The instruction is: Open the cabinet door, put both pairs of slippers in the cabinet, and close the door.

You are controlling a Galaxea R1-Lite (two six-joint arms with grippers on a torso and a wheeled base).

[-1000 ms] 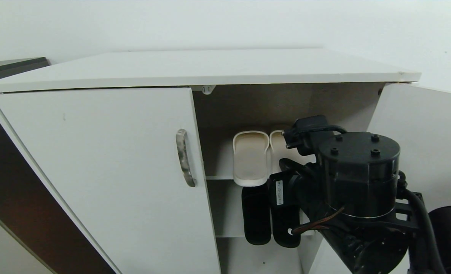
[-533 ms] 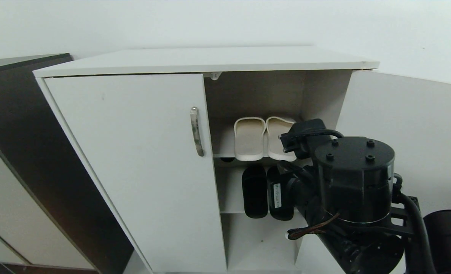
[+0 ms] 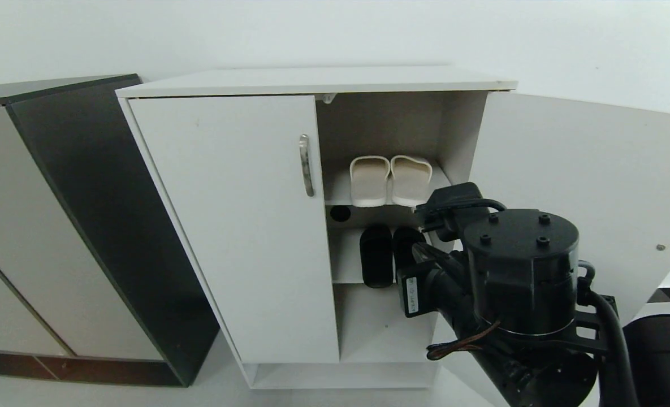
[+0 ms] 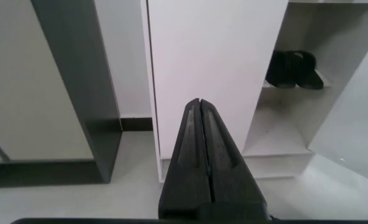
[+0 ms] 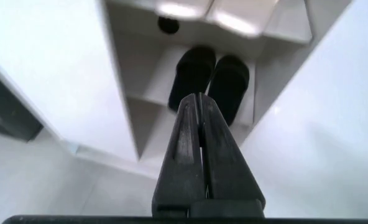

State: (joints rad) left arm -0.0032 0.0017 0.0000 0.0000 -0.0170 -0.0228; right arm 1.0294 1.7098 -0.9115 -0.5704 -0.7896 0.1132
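The white cabinet [image 3: 318,82] stands with its left door [image 3: 238,226] closed and its right door [image 3: 583,186] swung wide open. A white pair of slippers [image 3: 390,180] rests on the upper shelf, and a black pair [image 3: 390,254] on the shelf below. The same black pair [image 5: 212,81] lies beyond my right gripper [image 5: 199,95], which is shut and empty, outside the cabinet in front of the open half. The white slippers [image 5: 215,9] sit above the black ones. My left gripper [image 4: 200,101] is shut and empty, low before the closed door [image 4: 215,62], with the black slippers [image 4: 293,68] off to one side.
A dark cabinet [image 3: 103,226] stands close on the left of the white one. The closed door has a metal handle [image 3: 307,165]. The lowest compartment [image 3: 380,328] holds nothing. Pale floor [image 4: 128,193] lies in front.
The whole head view has pulled back from the cabinet, which now looks smaller and shows its base and the floor. Slippers and doors have kept their places.
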